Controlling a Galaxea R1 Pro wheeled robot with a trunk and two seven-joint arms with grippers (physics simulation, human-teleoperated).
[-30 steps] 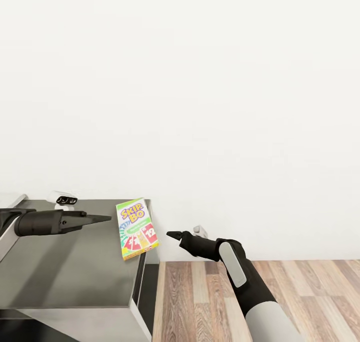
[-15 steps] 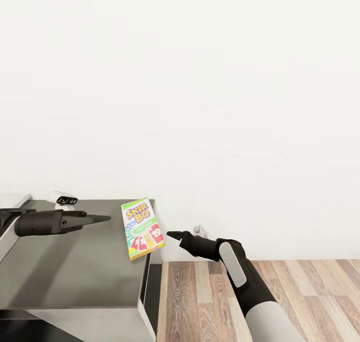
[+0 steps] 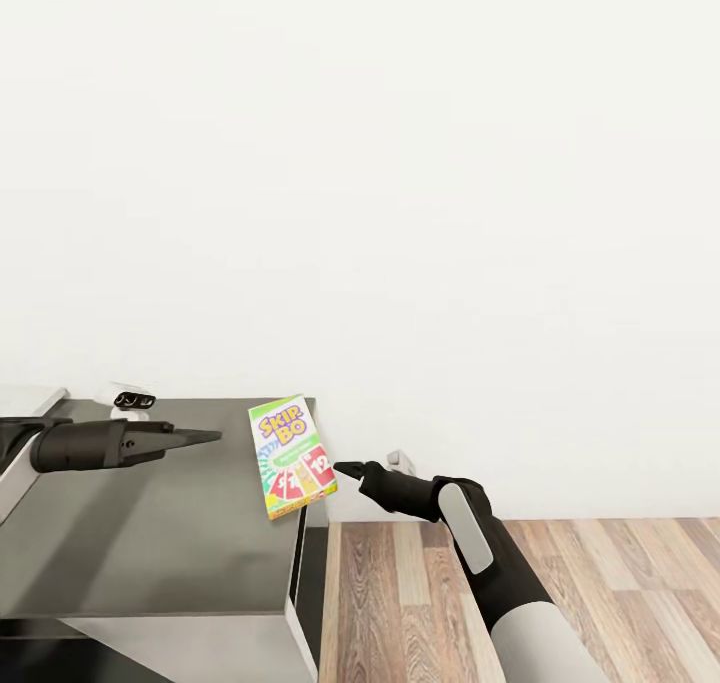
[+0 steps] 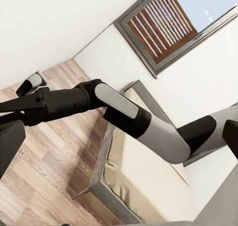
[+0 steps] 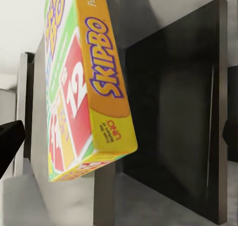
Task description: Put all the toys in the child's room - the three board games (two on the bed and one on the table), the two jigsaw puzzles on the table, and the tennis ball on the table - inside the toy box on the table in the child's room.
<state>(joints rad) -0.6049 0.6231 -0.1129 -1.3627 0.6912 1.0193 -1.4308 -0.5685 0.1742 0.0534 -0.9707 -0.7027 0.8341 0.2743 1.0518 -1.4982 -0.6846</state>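
A Skip-Bo board game box (image 3: 290, 455) sits at the right edge of the dark table (image 3: 150, 543), its lower corner reaching past the edge. My right gripper (image 3: 343, 470) hovers just right of that corner, close to touching. In the right wrist view the box (image 5: 84, 87) looms edge-on between dark fingertips (image 5: 7, 144) spread far apart, so the gripper is open. My left gripper (image 3: 205, 436) hangs over the table's middle, left of the box, open with nothing in it.
The small white and black thing seen by the table's back edge is my left wrist camera. Wooden floor (image 3: 600, 583) spreads to the right below a white wall. The left wrist view takes in a bed (image 4: 148, 186) and a slatted window (image 4: 168, 22).
The whole picture slid right, so the camera moved. Table and box now stand nearer my right gripper; the gap between box and fingertip has nearly closed. Both arms keep their pose.
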